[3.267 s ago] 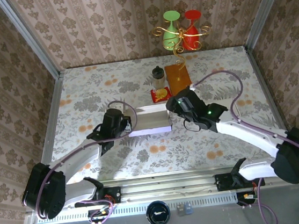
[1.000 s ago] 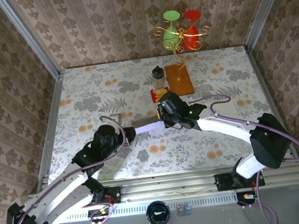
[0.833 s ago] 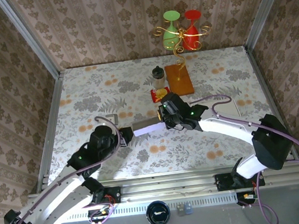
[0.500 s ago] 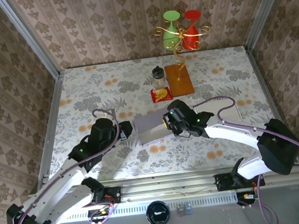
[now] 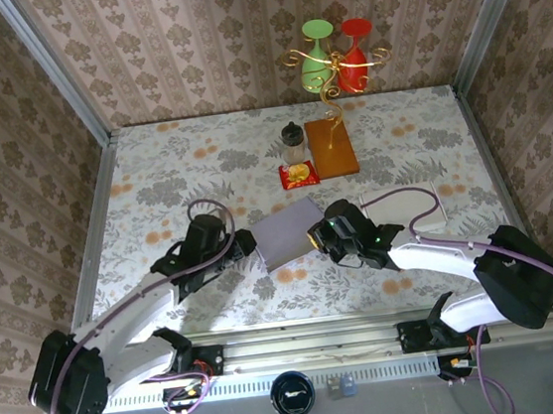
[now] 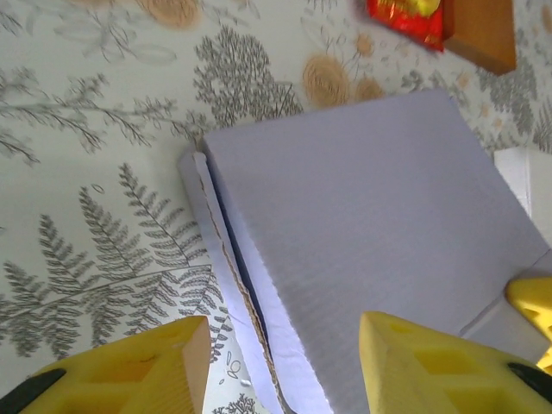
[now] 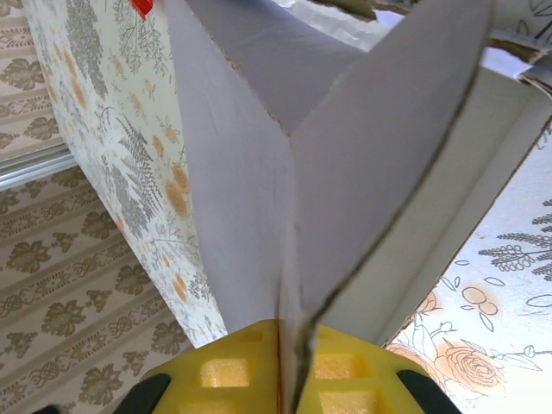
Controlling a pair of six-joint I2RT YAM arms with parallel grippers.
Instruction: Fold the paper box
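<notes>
- Paper box (image 5: 288,234) lies flat on the table between your two arms, with the red packet (image 5: 298,174) and the wooden block (image 5: 332,147) just beyond its far edge
- Right gripper (image 7: 289,341): clenched on the thin edge of one cardboard panel. It is a narrow bite, right at the rim
- Left gripper (image 6: 276,362): released, with jaws apart either side of the box's layered left edge and, as far as I can tell, not touching it

Risks, as I judge them:
- Pull with the right before the left has hold, and the whole box slides with it; nothing else pins it down
- With so shallow a pinch, a twist or a sideways tug may slip the panel out or tear the card at the crease
- Close the left where it stands and you may catch both layers at once, pressing the box flat instead of parting a wall
- Any push away from you shoves the box into the packet and the block
</notes>
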